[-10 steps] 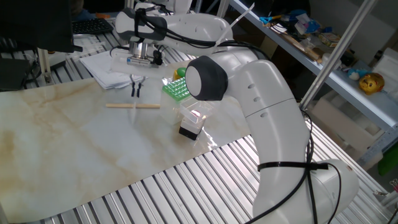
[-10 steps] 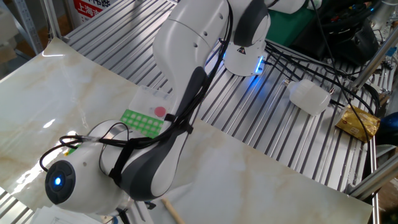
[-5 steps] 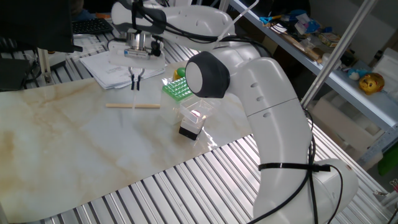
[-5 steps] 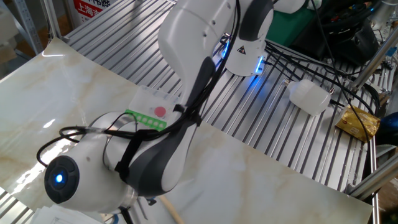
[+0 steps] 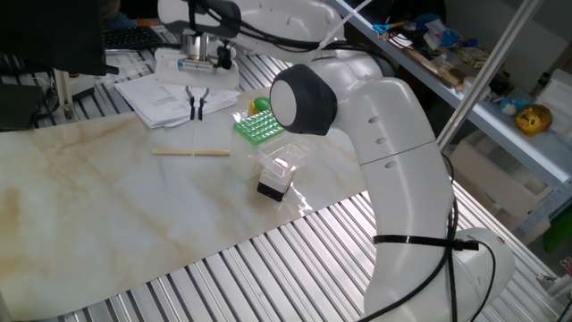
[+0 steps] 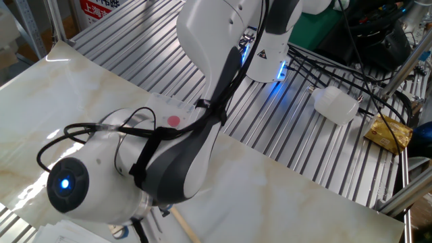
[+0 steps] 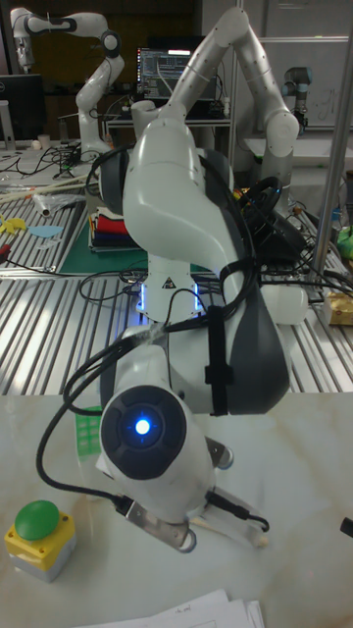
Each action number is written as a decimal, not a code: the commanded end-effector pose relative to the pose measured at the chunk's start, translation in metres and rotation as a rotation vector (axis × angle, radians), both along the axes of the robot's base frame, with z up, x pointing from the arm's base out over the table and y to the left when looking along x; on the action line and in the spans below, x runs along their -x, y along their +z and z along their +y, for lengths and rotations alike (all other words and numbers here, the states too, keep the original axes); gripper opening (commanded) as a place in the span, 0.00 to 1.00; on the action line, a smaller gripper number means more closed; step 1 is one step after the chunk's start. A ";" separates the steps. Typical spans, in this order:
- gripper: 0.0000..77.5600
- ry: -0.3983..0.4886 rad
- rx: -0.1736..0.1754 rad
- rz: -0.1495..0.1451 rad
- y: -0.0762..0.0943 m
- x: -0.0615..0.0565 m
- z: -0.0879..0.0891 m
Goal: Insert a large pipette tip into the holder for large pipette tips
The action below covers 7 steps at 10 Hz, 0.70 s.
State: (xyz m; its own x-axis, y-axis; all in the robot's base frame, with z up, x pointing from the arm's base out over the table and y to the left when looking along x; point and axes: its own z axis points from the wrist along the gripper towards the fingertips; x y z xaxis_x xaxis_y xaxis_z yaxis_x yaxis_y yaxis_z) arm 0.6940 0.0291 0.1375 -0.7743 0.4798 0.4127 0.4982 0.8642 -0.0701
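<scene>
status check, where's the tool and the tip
Tool raised above the wooden stick, fingers close together. Pipette tip not discernible. Green rack right of it, path unobstructed.

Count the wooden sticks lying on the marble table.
1. The wooden stick lies flat on the marble table, just below the raised gripper and left of the green rack. The arm blocks much of the table in the other views, so more could be hidden.

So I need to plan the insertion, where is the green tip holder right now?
In one fixed view the green tip holder sits mid-table, behind the clear box and right of the wooden stick, close against the arm.
</scene>
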 end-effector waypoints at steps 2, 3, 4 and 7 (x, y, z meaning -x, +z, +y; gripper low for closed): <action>0.02 -0.001 0.022 -0.034 0.044 0.010 -0.010; 0.02 -0.002 0.027 -0.042 0.049 0.012 -0.012; 0.02 -0.004 0.034 -0.053 0.054 0.014 -0.013; 0.02 -0.002 0.055 -0.077 0.071 0.020 -0.021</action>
State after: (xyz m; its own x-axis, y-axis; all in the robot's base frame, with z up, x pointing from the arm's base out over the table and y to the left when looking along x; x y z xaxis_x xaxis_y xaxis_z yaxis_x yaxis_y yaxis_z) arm 0.6798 0.0163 0.1949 -0.7928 0.4940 0.3570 0.5028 0.8611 -0.0753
